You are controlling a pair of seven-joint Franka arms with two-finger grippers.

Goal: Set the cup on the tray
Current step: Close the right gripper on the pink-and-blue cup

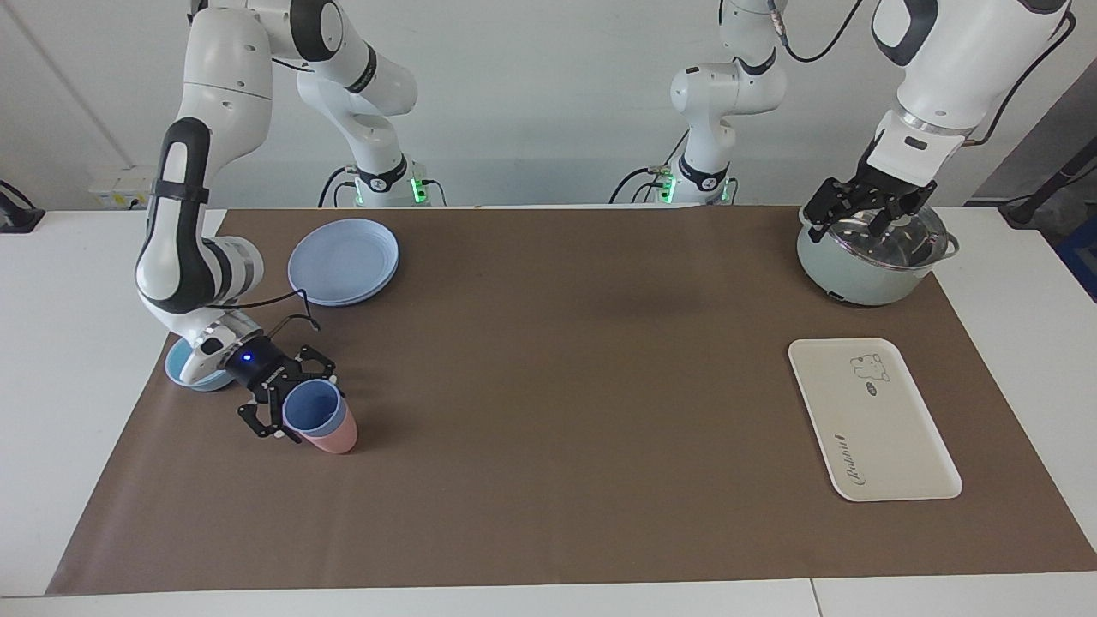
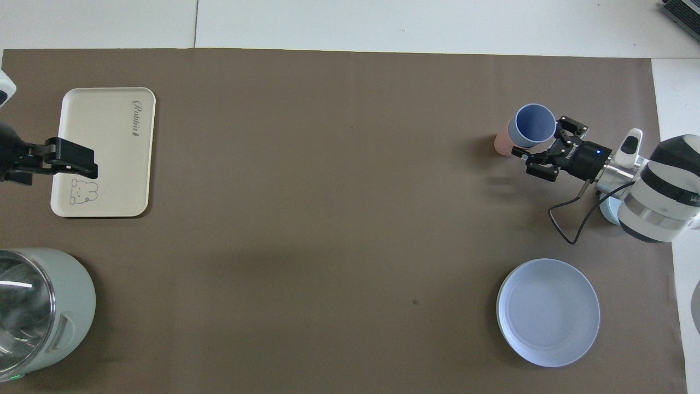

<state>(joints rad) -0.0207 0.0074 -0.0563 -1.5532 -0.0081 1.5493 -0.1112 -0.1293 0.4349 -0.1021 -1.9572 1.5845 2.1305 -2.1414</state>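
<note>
The cup, periwinkle-blue, sits nested in a salmon-pink tumbler at the right arm's end of the table, farther from the robots than the round blue plate. Right at the cup is the right gripper, tilted low, fingers spread wide to either side of the cup's rim; nothing is clamped yet, and I cannot tell whether a finger already touches the plastic. Just beside the cup, nearer the robots, a light-blue bowl peeks from under the wrist.

The risk here: the two tumblers are stacked. Close too low and the fingers catch the pink one too, so both lift together, or the pair tips over from a sideways nudge. A rim-only pinch on tapered plastic may slip.

Well apart from the cup, at the left arm's end, lies the tray, bare. The left gripper waits high over the tray, fingers parted, holding nothing.
</note>
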